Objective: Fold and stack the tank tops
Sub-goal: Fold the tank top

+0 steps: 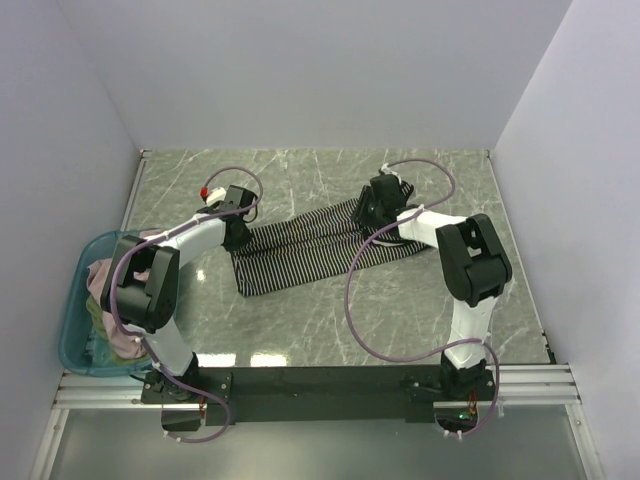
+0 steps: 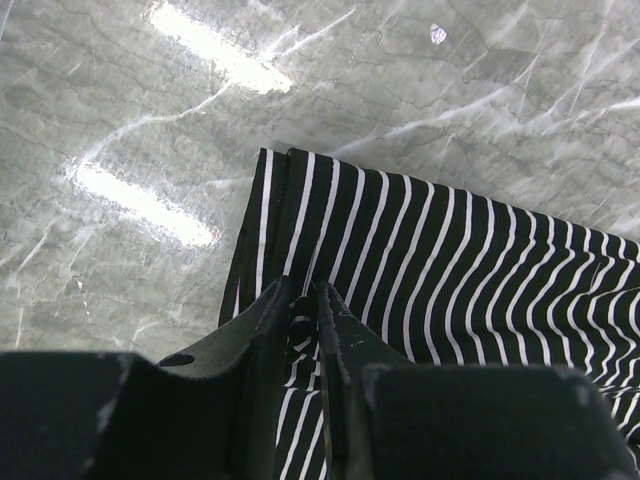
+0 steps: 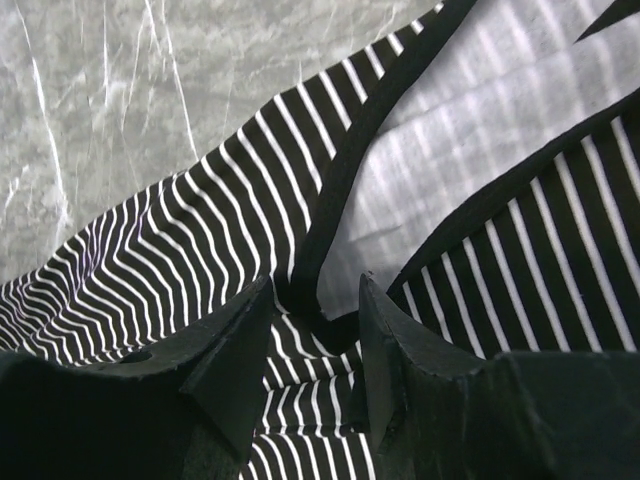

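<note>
Jaws clenched: the left edge of the black-and-white striped cloth tank top [image 1: 300, 255] is pinched by the left gripper [image 2: 305, 325]. Jaws parted: its dark-edged neckline, far right, is straddled by the right gripper [image 3: 315, 320]. The top is spread mid-table.

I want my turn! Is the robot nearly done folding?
Barely started. No folded pile shows. The left gripper pinches the black-and-white striped tank top; the right gripper straddles its dark edge. The pink and green tops wait in the teal plastic tub.
</note>
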{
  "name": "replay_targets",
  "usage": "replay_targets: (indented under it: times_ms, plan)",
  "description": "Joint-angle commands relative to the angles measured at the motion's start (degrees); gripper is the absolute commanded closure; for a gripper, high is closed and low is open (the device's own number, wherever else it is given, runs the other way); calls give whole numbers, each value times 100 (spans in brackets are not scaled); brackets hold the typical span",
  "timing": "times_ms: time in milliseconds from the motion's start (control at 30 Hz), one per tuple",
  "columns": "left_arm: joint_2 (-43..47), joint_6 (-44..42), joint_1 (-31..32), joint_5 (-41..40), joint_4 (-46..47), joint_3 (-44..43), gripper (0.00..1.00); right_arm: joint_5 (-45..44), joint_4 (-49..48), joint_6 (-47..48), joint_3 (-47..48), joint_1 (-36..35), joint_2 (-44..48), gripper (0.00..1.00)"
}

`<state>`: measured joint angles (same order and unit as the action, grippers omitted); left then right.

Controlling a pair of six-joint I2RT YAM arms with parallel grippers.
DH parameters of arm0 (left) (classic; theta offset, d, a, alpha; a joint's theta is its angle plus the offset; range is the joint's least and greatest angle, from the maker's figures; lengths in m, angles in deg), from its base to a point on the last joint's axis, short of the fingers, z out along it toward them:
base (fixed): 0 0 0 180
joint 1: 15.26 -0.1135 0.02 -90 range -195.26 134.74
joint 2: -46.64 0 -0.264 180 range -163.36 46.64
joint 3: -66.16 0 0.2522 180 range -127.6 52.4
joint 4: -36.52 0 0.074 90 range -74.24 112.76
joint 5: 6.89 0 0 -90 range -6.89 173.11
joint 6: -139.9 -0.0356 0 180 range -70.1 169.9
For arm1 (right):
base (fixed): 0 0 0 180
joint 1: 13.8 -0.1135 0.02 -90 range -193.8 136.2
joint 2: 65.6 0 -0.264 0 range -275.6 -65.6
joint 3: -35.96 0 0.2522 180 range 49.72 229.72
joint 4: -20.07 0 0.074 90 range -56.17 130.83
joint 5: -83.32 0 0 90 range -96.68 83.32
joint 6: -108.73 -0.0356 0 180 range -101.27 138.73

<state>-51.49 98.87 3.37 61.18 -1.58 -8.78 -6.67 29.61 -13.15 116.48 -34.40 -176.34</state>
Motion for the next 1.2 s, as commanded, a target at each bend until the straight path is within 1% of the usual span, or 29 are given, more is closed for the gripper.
replay_targets:
  times_ms: [0, 100, 167, 300, 367, 400, 467, 500, 533, 833, 1000, 1167]
  plan:
    - [224, -46, 26, 49, 70, -192, 76, -27, 10, 33, 302, -76, -44, 53]
    - [224, -45, 26, 66, 78, -183, 76, -36, 28, 32, 346, -102, -114, 53]
    - [215, -45, 26, 58, 70, -174, 76, -63, 27, -3, 355, -111, -141, 56]
    - [233, -45, 26, 58, 70, -174, 77, -98, 1, -20, 311, -128, -132, 72]
    - [233, -45, 26, 66, 78, -157, 77, -115, 10, -20, 320, -120, -132, 76]
    - [233, -45, 26, 66, 78, -165, 77, -115, 10, -20, 311, -120, -141, 84]
    - [224, -37, 26, 66, 87, -139, 77, -133, -8, -11, 276, -120, -97, 90]
    - [233, -37, 26, 66, 78, -148, 77, -159, -25, -20, 189, -120, -71, 97]
    - [241, -37, 26, 75, 87, -139, 77, -177, -78, -20, 127, -120, 8, 100]
    - [224, 16, 26, 93, 87, -104, 77, -378, -666, -73, -866, -172, 702, 100]
    - [198, 51, 26, 84, 69, -69, 76, -458, -991, -134, -1305, -216, 834, 100]
    - [250, 25, 26, 137, 78, -25, 73, -397, -1300, -152, -1420, -234, 764, 100]
